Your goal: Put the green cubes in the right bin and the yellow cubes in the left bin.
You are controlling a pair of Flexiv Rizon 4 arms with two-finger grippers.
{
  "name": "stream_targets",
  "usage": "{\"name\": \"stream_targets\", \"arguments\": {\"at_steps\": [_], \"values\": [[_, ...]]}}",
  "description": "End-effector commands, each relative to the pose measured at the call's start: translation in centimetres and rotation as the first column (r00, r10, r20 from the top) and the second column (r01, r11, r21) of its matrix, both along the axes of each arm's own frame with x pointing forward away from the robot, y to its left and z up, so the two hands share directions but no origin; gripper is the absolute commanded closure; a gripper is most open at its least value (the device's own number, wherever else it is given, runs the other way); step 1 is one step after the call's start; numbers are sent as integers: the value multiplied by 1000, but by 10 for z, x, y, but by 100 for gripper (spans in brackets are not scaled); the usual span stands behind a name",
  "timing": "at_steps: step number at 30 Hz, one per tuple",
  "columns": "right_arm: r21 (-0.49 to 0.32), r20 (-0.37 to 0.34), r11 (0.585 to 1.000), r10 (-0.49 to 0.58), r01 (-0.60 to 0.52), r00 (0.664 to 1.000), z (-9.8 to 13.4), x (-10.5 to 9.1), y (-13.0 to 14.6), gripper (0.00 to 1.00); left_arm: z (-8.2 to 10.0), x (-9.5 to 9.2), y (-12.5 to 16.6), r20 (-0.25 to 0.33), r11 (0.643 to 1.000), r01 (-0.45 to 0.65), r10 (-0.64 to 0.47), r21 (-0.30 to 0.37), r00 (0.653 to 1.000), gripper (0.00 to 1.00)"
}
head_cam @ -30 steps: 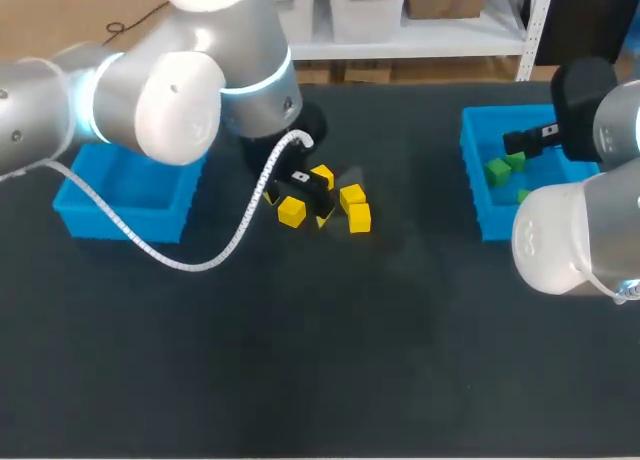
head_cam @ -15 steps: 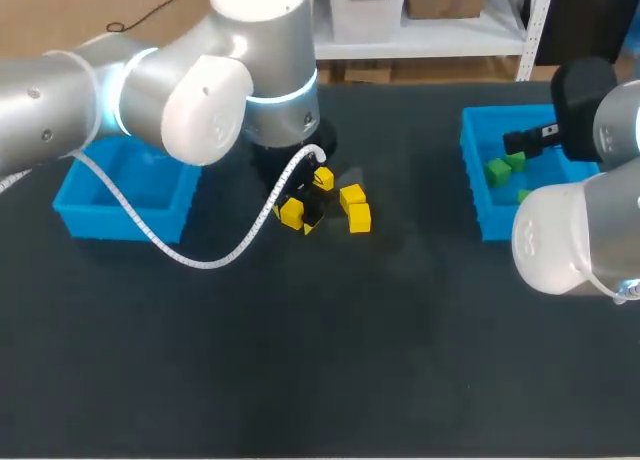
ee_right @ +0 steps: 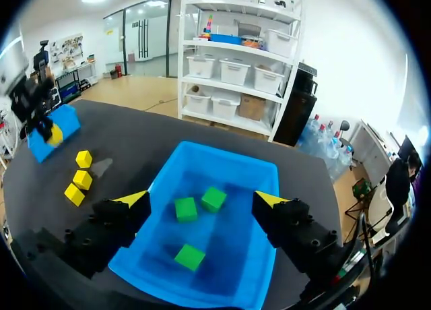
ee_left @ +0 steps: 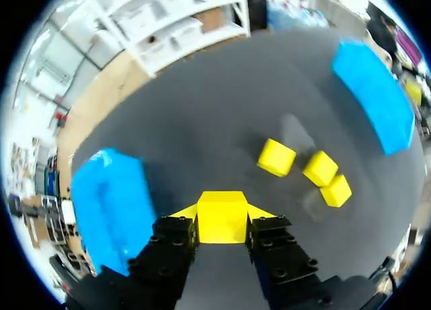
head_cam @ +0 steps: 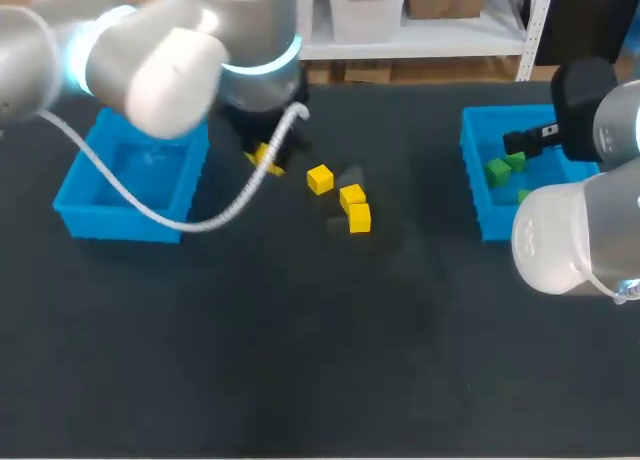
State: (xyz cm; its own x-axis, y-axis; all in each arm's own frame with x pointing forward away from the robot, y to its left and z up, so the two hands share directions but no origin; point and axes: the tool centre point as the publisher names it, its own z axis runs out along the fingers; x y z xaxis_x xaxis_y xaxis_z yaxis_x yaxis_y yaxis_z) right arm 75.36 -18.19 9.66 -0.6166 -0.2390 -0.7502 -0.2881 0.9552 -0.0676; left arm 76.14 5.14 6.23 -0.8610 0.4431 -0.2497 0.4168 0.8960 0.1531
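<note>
Over at the left bin: a blue tub on the dark counter, open side up
Left claw: clamped on a yellow cube, one finger flat on each opposite face; it hangs just beside that bin, on the side towards the middle
Held cube, handling: I'd guess light, stiff and smooth-faced; the square faces suit a flat pinch across the middle; a hold on the corners would likely let it twist or slip
Loose yellow ones: on the counter's middle, a lone cube; just beside it a pair of cubes, touching or nearly so
Right bin: blue too; three green cubes lie inside, apart from one another
Right claw: fingers spread, nothing between them; it hovers over the right bin
</note>
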Motion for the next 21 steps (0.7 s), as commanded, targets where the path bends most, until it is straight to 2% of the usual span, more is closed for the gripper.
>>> {"name": "stream_targets", "arguments": {"at_steps": [1, 5, 9, 12, 13, 14, 15, 17, 21], "values": [[1, -1, 1000, 2, -2, 1000, 1, -1, -1, 0, 48, -14, 59, 210, 987, -145, 156, -69, 965, 100], [1, -1, 1000, 2, -2, 1000, 1, -1, -1, 0, 48, -14, 100, 224, 968, -249, 251, -41, 941, 100], [1, -1, 1000, 2, -2, 1000, 1, -1, -1, 0, 34, -21, 136, 191, 936, -350, 348, -23, 918, 100], [1, -1, 1000, 2, -2, 1000, 1, -1, -1, 0, 21, -29, 149, 146, 924, -383, 380, -3, 914, 100], [1, -1, 1000, 2, -2, 1000, 1, -1, -1, 0, 18, -31, 150, 133, 922, -388, 382, 18, 915, 68], [1, -1, 1000, 2, -2, 1000, 1, -1, -1, 0, 15, -33, 152, 129, 920, -391, 385, 26, 914, 13], [1, -1, 1000, 2, -2, 1000, 1, -1, -1, 0, 13, -34, 154, 132, 917, -397, 391, 28, 911, 0], [1, -1, 1000, 2, -2, 1000, 1, -1, -1, 0, 12, -35, 154, 129, 915, -403, 397, 21, 909, 0], [1, -1, 1000, 2, -2, 1000, 1, -1, -1, 0, 20, -31, 146, 172, 920, -391, 387, -8, 906, 0]]}}
